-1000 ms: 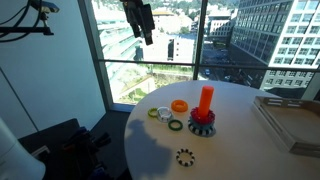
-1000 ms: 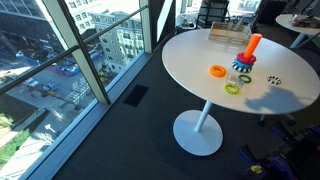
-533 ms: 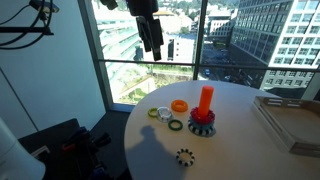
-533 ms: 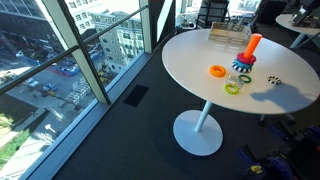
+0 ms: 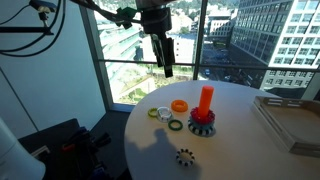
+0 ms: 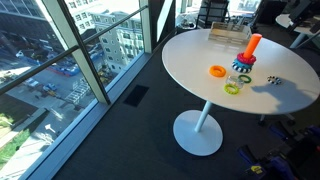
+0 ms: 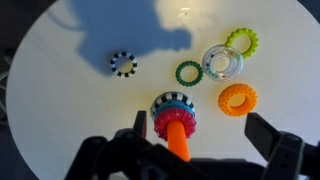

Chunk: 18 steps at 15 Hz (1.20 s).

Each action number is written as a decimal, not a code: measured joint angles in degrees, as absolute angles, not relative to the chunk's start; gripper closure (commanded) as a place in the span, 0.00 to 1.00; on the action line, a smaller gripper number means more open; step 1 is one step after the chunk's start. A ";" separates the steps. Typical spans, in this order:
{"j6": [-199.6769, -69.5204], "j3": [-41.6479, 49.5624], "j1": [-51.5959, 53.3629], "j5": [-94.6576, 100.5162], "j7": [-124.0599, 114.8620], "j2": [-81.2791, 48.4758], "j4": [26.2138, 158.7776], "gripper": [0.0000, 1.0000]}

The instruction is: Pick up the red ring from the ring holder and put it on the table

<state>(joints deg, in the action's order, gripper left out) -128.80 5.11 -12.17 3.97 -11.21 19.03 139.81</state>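
The ring holder (image 7: 178, 138) is an orange peg on a toothed base, standing on the white table (image 7: 70, 110). The red ring (image 7: 160, 126) sits on the peg above a black-and-white ring. In both exterior views the holder (image 5: 205, 100) (image 6: 252, 45) stands near the middle of the table (image 5: 240, 150) (image 6: 190, 55). My gripper (image 5: 165, 58) hangs high above the table, up and to the side of the holder. In the wrist view the gripper (image 7: 200, 135) is open and empty, its jaws to either side of the peg far below.
An orange ring (image 7: 237, 98), a green ring (image 7: 188, 72), a clear ring (image 7: 222, 62), a yellow-green ring (image 7: 241, 40) and a small black-and-white toothed ring (image 7: 123, 64) lie loose on the table. A flat wooden tray (image 5: 290, 120) sits at the table's far side. Tall windows stand beside the table.
My gripper has moved down and sideways towards the space above the holder. The rings and holder have not moved.
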 measured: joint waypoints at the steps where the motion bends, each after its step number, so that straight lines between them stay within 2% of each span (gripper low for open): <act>1: -129.37 5.17 -12.25 4.15 -11.49 17.98 139.54 0.00; 9: -130.69 6.06 -12.22 4.51 -12.31 10.42 135.96 0.00; 18: -130.47 6.24 -11.85 4.24 -12.06 10.18 135.93 0.00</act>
<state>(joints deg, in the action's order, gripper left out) -130.47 6.24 -11.85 4.24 -12.06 10.18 135.93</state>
